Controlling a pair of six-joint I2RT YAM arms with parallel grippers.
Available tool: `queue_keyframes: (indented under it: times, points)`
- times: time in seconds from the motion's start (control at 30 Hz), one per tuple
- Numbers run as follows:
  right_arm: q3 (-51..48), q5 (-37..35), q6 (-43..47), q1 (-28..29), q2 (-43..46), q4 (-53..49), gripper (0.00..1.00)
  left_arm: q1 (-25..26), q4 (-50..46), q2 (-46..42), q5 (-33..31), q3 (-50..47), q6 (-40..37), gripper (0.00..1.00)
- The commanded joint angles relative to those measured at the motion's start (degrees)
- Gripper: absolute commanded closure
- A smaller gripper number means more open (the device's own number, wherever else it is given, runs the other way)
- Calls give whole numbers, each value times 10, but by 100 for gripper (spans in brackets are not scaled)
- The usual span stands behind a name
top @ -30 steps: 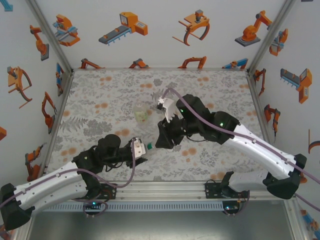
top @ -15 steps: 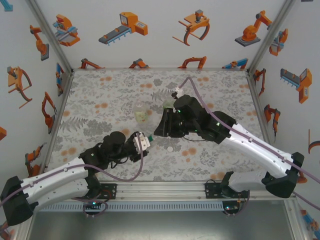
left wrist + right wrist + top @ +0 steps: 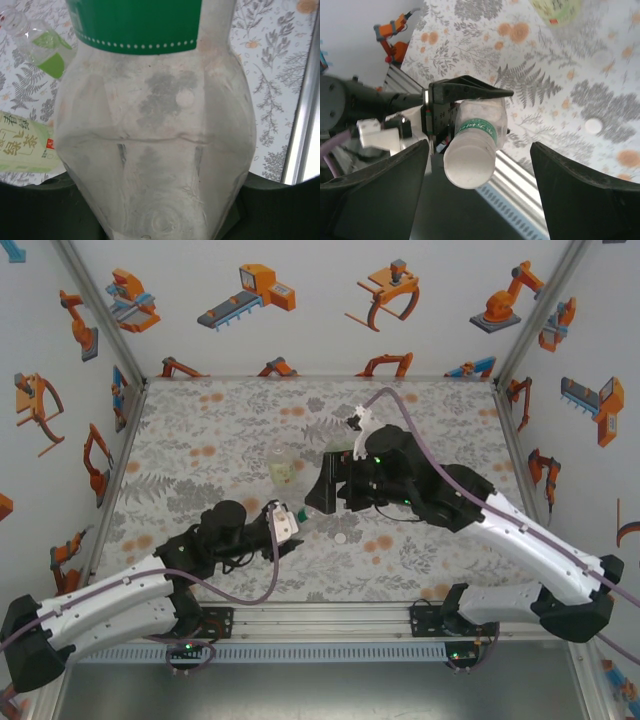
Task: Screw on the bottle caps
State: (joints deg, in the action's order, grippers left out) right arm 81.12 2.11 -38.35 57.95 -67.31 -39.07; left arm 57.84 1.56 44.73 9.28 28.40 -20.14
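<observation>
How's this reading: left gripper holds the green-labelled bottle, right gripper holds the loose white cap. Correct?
Wrong on the cap. The left gripper holds the green-labelled bottle, but the right gripper is open and empty; the right wrist view shows the white cap lying on the floral mat.

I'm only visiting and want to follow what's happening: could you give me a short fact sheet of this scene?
Surface: floral mat
Left gripper: shut on the clear green-label bottle
Right gripper: open, facing that bottle's end, not touching it
Yellowish bottle: on the mat, free of both grippers
Loose white cap: lying on the mat, nothing holding it
</observation>
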Motion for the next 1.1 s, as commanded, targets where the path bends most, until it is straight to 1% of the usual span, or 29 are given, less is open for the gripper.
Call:
queue_keyframes:
  times: [0.0, 0.07, 0.2, 0.33, 0.4, 0.57, 0.7, 1.0, 1.07]
  points:
    - [12, 50, 173, 3, 25, 23, 27, 2, -15, -11, 59, 11, 6, 100]
    - [10, 81, 249, 3, 33, 17, 27, 1, -30, -12, 81, 18, 8, 100]
    - [27, 199, 427, 3, 39, -30, 29, 2, -72, -11, 126, 36, 8, 100]
    - [47, 277, 548, 3, 32, -79, 31, 2, -99, -9, 144, 48, 11, 100]
    - [37, 298, 601, 4, 34, -84, 31, 2, -103, -10, 149, 48, 14, 100]
    - [4, 312, 629, 5, 31, -54, 32, 2, -101, -15, 157, 46, 17, 100]
    - [-13, 330, 625, 4, 28, -27, 37, 2, -100, -12, 164, 47, 15, 100]
    - [-21, 331, 626, 5, 22, -18, 45, 2, -100, -11, 174, 48, 14, 100]
    - [-23, 330, 625, 5, 21, -19, 45, 1, -99, -12, 175, 47, 14, 100]
